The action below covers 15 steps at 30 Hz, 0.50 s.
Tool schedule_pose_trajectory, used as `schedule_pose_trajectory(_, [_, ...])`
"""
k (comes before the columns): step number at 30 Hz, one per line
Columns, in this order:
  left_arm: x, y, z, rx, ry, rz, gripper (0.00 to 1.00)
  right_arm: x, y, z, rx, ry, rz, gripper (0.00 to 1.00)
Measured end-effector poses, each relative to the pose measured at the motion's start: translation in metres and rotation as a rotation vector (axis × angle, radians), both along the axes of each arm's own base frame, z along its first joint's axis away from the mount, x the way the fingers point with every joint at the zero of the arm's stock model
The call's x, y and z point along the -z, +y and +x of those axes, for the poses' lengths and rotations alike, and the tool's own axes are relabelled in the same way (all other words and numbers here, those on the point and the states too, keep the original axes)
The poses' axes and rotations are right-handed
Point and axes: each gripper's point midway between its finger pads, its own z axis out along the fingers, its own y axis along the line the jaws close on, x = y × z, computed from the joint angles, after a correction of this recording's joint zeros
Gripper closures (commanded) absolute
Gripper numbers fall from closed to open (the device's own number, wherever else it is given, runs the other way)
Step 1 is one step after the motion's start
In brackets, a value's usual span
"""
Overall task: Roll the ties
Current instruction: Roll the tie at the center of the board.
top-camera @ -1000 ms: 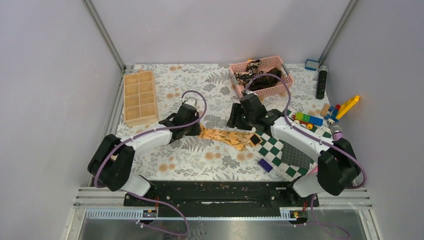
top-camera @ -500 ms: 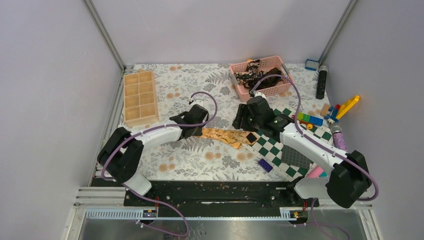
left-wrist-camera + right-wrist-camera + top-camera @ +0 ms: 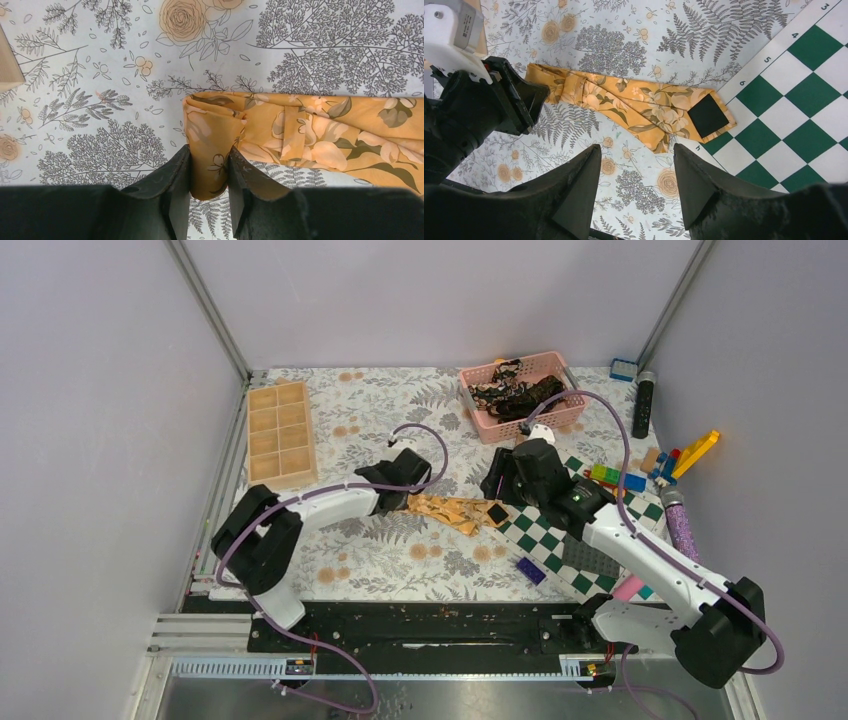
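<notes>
A golden-tan tie (image 3: 455, 512) with a flower print lies folded on the floral cloth, its wide end with a black label (image 3: 707, 115) resting on the checkered board's corner. My left gripper (image 3: 209, 152) is shut on the tie's folded-over left end (image 3: 212, 130); it shows from above as the left gripper (image 3: 405, 500). Hovering above the cloth just near of the tie, my right gripper (image 3: 636, 150) is open and holds nothing; from above, the right gripper (image 3: 500, 490) hangs over the wide end. Dark ties (image 3: 515, 395) lie heaped in the pink basket (image 3: 530, 428).
A wooden compartment tray (image 3: 280, 435) stands at the far left. The green-and-white checkered board (image 3: 560, 540) lies on the right, with a purple brick (image 3: 531, 571) at its near corner. Toy bricks (image 3: 615, 478), a black cylinder (image 3: 643, 405) and a glittery purple bottle (image 3: 683, 525) crowd the right edge.
My left gripper has turned but stayed at the tie's end. The right arm has swung right and stretched out, its gripper drifting toward the board.
</notes>
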Motion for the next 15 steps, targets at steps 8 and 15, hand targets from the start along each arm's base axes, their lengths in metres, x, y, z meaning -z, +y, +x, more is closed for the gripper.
schedule_pose_trajectory(8, [0.002,-0.004,0.005,-0.001,-0.016,0.084,0.66,0.003,-0.01,-0.005,0.013,0.0,-0.029,0.36])
schedule_pose_trajectory(15, [0.002,-0.01,0.001,0.018,-0.029,0.148,0.64,0.003,-0.013,-0.006,0.018,-0.001,-0.04,0.36])
